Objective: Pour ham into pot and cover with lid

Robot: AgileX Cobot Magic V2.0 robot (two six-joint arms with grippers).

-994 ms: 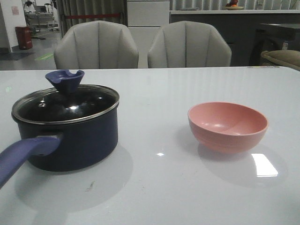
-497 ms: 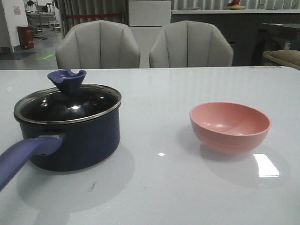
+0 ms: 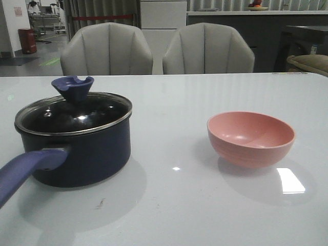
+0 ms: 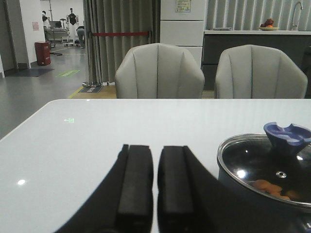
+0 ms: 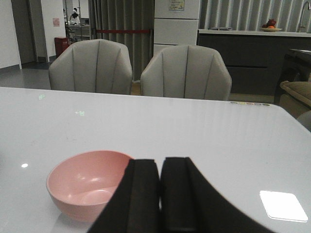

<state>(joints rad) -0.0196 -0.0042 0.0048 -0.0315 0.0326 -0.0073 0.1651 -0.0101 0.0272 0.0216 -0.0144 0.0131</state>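
The dark navy pot (image 3: 82, 148) stands at the left of the white table, its purple-blue handle (image 3: 23, 169) pointing toward the near left edge. The glass lid (image 3: 72, 115) with the blue-purple knob (image 3: 72, 88) rests on its rim. Orange-pink ham chunks (image 4: 272, 188) show through the lid (image 4: 269, 167) inside the pot. My left gripper (image 4: 155, 150) is shut and empty, held beside the pot. My right gripper (image 5: 160, 162) is shut and empty, just next to the salmon-pink bowl (image 5: 85, 182). No gripper shows in the front view.
The pink bowl (image 3: 250, 138) sits at the right of the table with nothing visible inside. Two grey chairs (image 3: 156, 48) stand behind the table's far edge. A bright light patch (image 3: 290, 180) lies on the table surface near the bowl.
The front view has shifted very slightly. Pot, lid and bowl stay where they were.
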